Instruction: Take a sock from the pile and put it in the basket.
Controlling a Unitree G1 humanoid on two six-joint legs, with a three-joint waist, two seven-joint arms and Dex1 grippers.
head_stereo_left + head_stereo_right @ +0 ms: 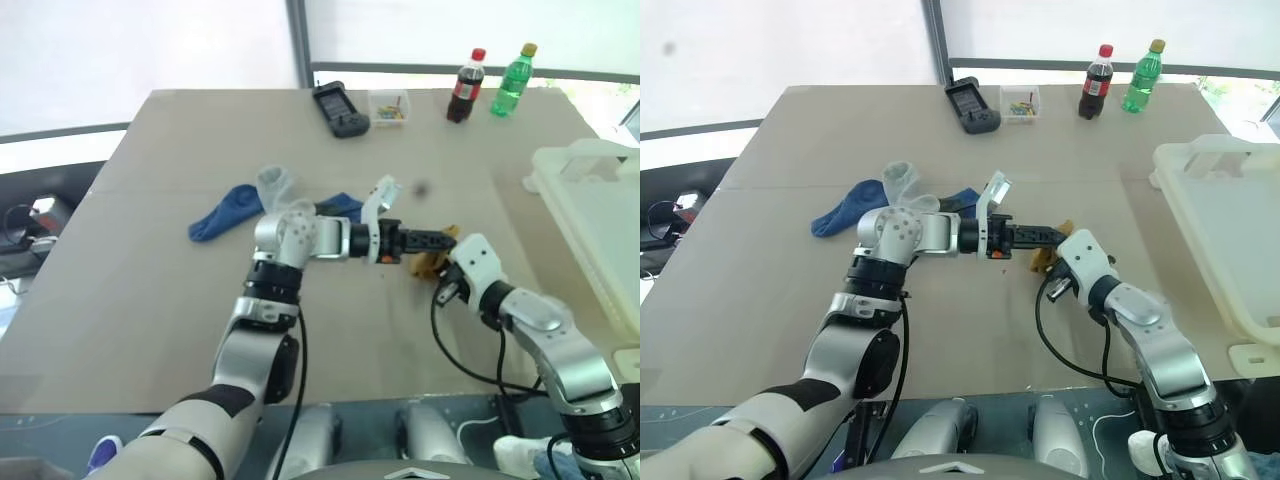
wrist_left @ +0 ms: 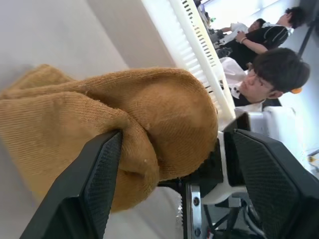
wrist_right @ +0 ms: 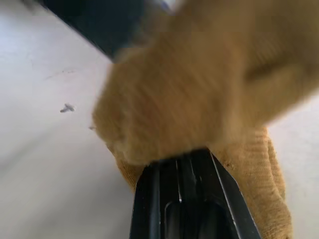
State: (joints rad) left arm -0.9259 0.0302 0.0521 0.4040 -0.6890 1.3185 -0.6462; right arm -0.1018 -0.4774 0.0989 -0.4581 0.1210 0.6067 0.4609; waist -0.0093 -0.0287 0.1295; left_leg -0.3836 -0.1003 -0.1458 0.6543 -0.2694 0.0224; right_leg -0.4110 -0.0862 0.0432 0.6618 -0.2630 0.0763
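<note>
A mustard-yellow sock (image 1: 430, 263) hangs just above the table's middle, with my right gripper (image 3: 182, 159) shut on it from below right. My left gripper (image 2: 172, 164) reaches in from the left with its fingers open on either side of the same sock; one finger (image 2: 84, 184) touches the cloth and the other stands apart from it. The pile (image 1: 262, 203) lies behind my left arm: a blue sock (image 1: 222, 215), a pale sock (image 1: 275, 183) and a dark one (image 1: 340, 205). The basket (image 1: 592, 205), white and thick-rimmed, stands at the table's right edge.
At the table's far edge stand a cola bottle (image 1: 465, 86) and a green bottle (image 1: 510, 80), with a small clear box (image 1: 388, 106) of coloured bits and a black handset (image 1: 340, 110) beside them. Seated people (image 2: 271, 74) show beyond the basket.
</note>
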